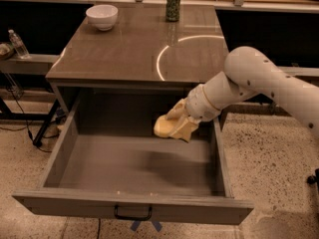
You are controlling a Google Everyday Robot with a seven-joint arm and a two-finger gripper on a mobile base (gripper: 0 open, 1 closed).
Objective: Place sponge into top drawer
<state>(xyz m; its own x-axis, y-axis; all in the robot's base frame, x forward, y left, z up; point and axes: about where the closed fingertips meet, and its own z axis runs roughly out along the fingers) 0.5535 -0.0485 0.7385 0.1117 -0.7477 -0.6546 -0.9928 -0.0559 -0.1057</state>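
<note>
The top drawer (134,210) is pulled fully out, wide and grey, with a dark handle (132,214) centred on its front. My gripper (177,125) hangs inside the drawer's back right part, a little above its floor. It is shut on the pale yellow sponge (164,127), which sticks out to the left of the fingers (185,128). The white arm comes in from the right, over the drawer's right wall.
A white bowl (102,16) stands at the table's back left and a green can (173,4) at the back middle. A water bottle (18,44) stands on a ledge at the far left. The table top (124,54) overhangs the drawer's back.
</note>
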